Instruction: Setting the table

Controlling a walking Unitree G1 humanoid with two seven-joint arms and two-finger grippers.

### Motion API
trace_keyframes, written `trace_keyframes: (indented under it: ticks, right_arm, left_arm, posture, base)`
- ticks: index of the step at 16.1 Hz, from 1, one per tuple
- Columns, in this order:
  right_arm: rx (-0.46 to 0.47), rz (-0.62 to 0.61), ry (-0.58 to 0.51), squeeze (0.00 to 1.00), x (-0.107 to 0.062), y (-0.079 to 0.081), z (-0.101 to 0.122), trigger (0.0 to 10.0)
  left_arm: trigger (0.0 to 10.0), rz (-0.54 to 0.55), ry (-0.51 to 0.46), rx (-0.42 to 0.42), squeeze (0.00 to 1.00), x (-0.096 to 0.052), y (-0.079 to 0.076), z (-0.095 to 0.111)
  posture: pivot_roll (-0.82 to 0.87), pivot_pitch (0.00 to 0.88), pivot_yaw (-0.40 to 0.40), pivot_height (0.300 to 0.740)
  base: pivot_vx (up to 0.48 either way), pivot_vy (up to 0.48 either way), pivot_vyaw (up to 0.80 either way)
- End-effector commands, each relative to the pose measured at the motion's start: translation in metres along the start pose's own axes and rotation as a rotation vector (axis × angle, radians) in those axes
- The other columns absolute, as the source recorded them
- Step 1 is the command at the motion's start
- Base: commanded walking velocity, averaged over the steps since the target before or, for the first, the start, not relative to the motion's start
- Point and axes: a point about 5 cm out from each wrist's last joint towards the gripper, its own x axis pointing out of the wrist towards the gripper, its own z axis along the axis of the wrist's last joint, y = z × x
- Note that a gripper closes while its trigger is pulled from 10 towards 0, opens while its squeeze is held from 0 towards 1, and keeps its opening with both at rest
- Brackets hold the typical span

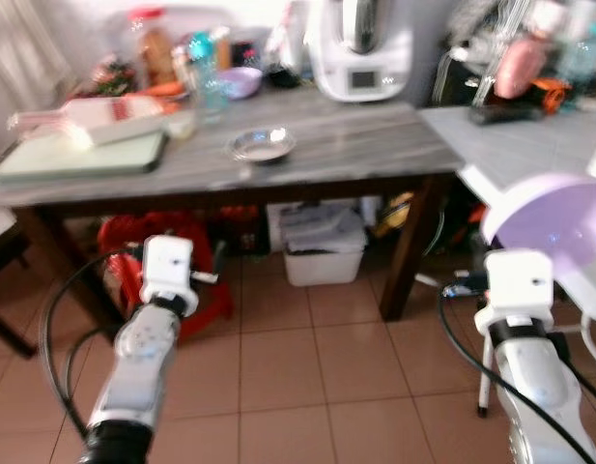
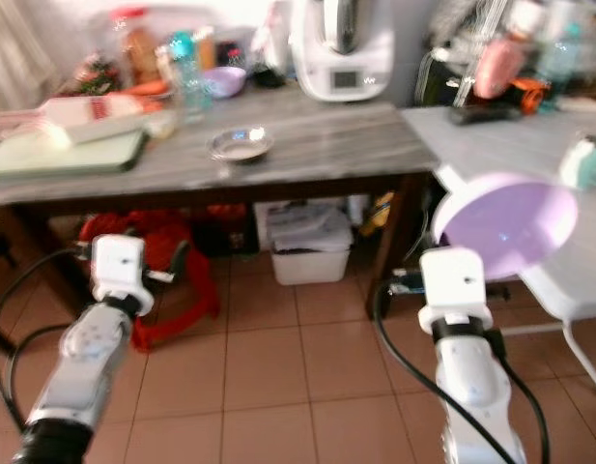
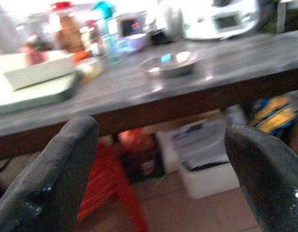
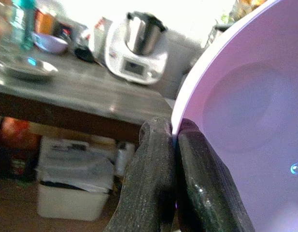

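We carry a lilac plate pinched by its rim in our right gripper, so it rises just above and ahead of that gripper. We judge this the carrying step. The table lies well ahead and to its left, with a metal dish on it. Our left gripper hangs wide, holding nothing. Next we must step closer and find bare tabletop.
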Motion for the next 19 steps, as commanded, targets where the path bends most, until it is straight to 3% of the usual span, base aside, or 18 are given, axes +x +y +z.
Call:
trace_keyframes:
  ticks: [1, 5, 14, 19]
  right_arm:
    - [-0.002, -0.025, -0.025, 0.0, 0.003, -0.005, 0.007, 10.0]
    - [0.018, 0.013, -0.03, 0.0, 0.006, 0.003, 0.009, 10.0]
    - [0.034, 0.052, -0.038, 0.0, 0.009, 0.012, 0.012, 10.0]
    - [0.046, 0.072, -0.034, 0.0, 0.01, 0.016, 0.011, 10.0]
  left_arm:
    - [10.0, 0.006, -0.031, -0.004, 0.0, 0.003, -0.002, 0.008]
    - [10.0, -0.007, -0.038, -0.014, 0.0, 0.006, -0.008, 0.011]
    - [10.0, -0.113, -0.063, -0.072, 0.0, 0.004, -0.024, 0.017]
    - [10.0, -0.147, -0.057, -0.099, 0.0, 0.003, -0.03, 0.018]
  posture:
    - [-0.07, 0.0, 0.035, 0.74]
    - [-0.06, 0.0, 0.035, 0.74]
    - [-0.06, 0.0, 0.033, 0.74]
    - [-0.06, 0.0, 0.034, 0.74]
  base:
    - [0.0, 0.315, 0.0]
    - [0.0, 0.317, 0.0]
    - [0.0, 0.0, 0.14]
    - [0.257, 0.0, 0.0]
